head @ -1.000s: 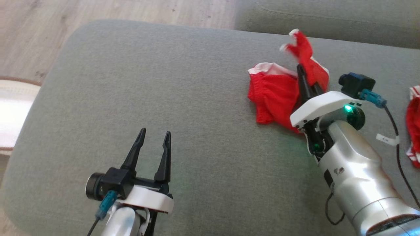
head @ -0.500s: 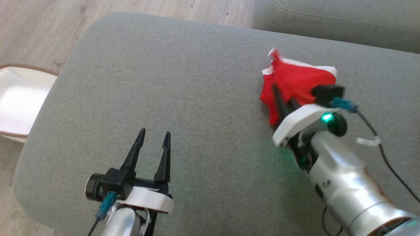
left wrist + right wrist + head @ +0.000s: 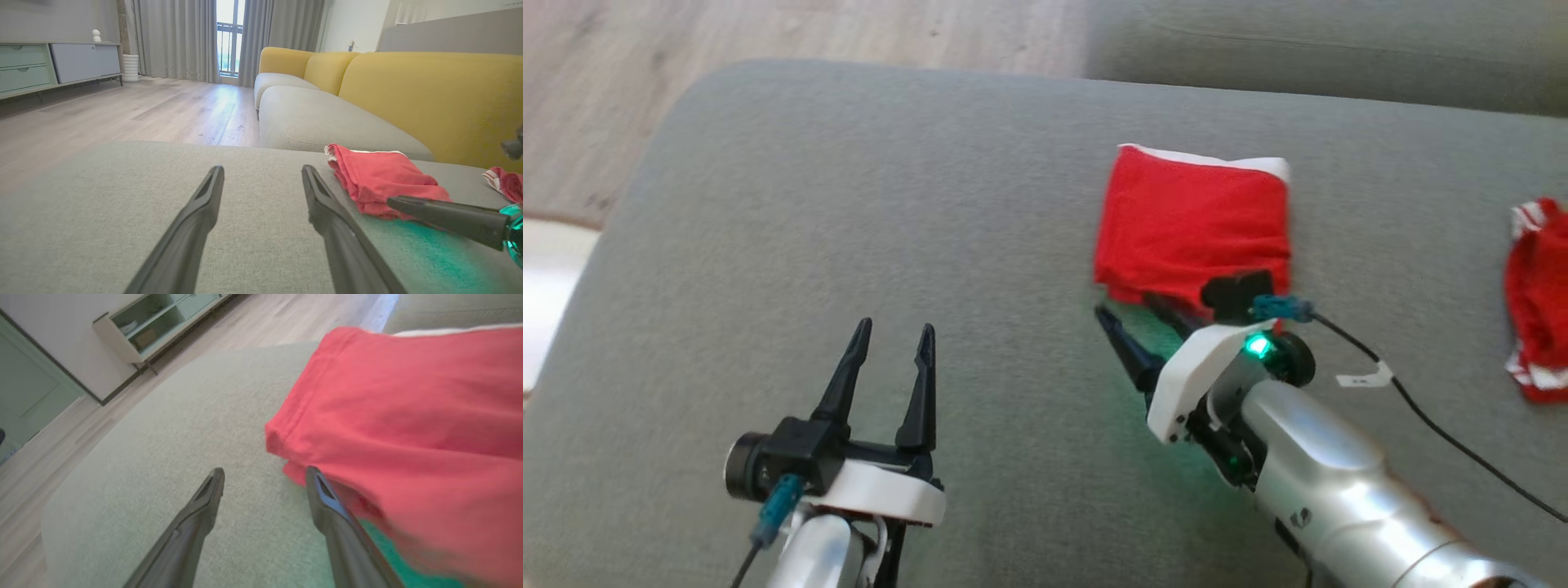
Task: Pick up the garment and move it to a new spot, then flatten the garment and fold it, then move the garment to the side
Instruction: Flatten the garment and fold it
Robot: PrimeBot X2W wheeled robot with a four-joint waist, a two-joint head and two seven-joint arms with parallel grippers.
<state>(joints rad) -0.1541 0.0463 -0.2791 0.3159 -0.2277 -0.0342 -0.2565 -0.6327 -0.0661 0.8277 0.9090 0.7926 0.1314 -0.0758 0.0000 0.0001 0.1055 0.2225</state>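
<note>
My right claw has let go of the garment. Its jaws now stand wide and empty, just below the folded red cloth, upper right of centre. The fold seems done; shifting it aside remains.

No word, number or brand can be read anywhere. A small white tag is fixed to the black cable that lies on the grey cushion, but any print on it is too small and blurred to be made out. A small dark mark is seen on the silver forearm; its shape is too blurred to be read as a letter or a logo.
</note>
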